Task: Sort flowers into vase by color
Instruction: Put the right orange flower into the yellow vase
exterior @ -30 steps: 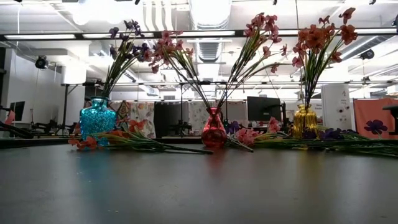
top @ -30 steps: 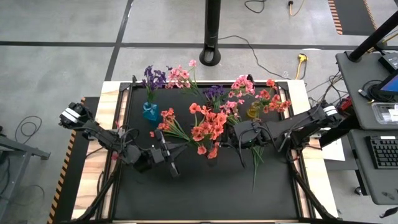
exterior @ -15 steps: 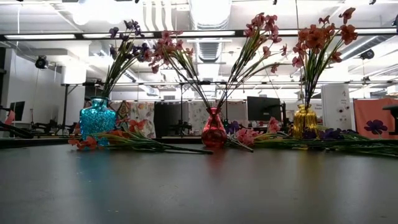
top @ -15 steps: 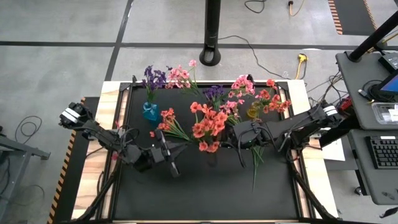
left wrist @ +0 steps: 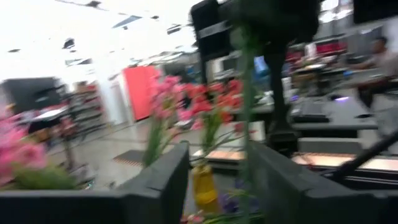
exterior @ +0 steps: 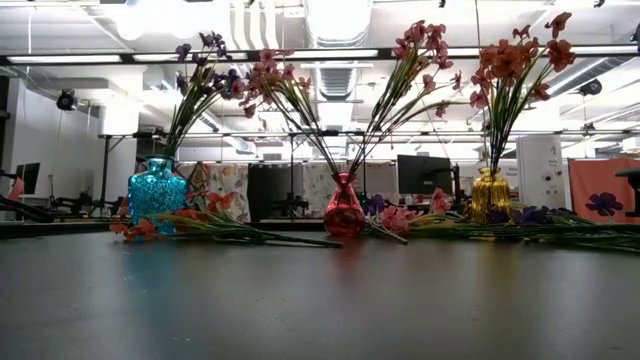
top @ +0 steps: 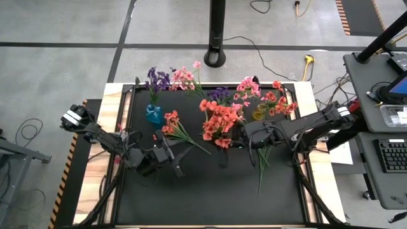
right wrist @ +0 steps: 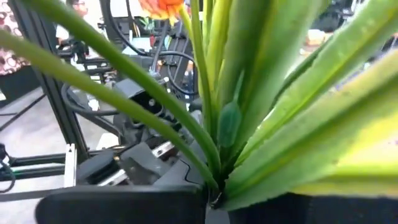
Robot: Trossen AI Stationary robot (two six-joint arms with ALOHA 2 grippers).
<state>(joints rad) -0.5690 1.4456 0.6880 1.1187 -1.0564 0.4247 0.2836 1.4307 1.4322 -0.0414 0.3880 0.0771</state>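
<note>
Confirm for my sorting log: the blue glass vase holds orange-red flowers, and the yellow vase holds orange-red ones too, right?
Not quite. The blue glass vase holds purple flowers, as the low view shows. The yellow vase does hold orange-red flowers.

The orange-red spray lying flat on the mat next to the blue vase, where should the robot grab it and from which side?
Probably by the bare green stem, well clear of the blossoms. The orange-red spray lies flat beside the blue vase, its stem trailing away from the flowers across open black mat. Come straight down from above, jaws straddling the thin stem crosswise.
</note>
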